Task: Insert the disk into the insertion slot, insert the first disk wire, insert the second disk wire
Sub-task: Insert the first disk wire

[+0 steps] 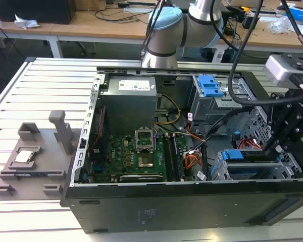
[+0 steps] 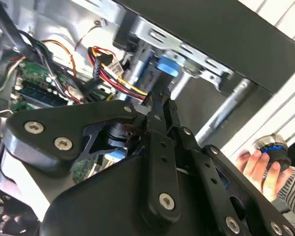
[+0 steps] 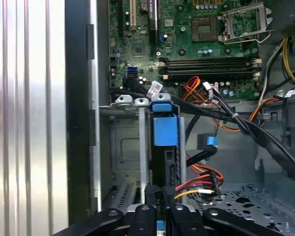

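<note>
One open PC case (image 1: 166, 212) in the exterior view, and the gripper (image 1: 267, 149) is down at the exterior view's right, over the insertion slot (image 1: 219, 171); the disk (image 1: 250, 155) already sits in a bay, with the red first disk wire (image 1: 252, 143) just beside it. Second wrist view: fingers (image 2: 157, 147) pinched together on the plug end of the first disk wire (image 2: 119, 82), a person's hand (image 2: 255, 167) on a knob (image 2: 273, 147) outside the case. First wrist view: that red-yellow-black wire (image 3: 196, 186) meets the gripper (image 3: 161, 196) right at the disk's (image 3: 165, 130) near end.

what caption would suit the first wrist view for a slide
Gripper at the blue-framed disk sitting in the silver sheet-metal drive cage, red, yellow and black wire bundle alongside.
</note>
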You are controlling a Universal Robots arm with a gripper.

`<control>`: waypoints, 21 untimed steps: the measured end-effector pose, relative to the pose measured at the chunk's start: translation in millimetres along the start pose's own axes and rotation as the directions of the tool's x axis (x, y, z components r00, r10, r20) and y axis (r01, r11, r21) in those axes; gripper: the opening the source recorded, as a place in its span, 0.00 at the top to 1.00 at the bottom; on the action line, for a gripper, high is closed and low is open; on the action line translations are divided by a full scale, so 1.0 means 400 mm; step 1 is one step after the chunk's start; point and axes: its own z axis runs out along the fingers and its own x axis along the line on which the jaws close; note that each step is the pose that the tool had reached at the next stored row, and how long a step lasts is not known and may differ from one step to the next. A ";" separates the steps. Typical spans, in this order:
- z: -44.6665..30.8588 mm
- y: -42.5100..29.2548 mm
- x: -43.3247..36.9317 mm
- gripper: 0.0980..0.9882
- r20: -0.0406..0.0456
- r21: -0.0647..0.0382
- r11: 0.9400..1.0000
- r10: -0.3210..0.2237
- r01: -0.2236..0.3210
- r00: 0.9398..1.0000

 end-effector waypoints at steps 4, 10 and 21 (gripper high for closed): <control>0.011 0.000 -0.014 0.92 0.002 0.000 1.000 0.000 0.000 1.000; 0.023 0.000 -0.027 0.92 0.004 0.000 1.000 0.000 0.000 1.000; 0.043 -0.001 -0.031 0.92 0.005 0.000 1.000 0.000 0.000 1.000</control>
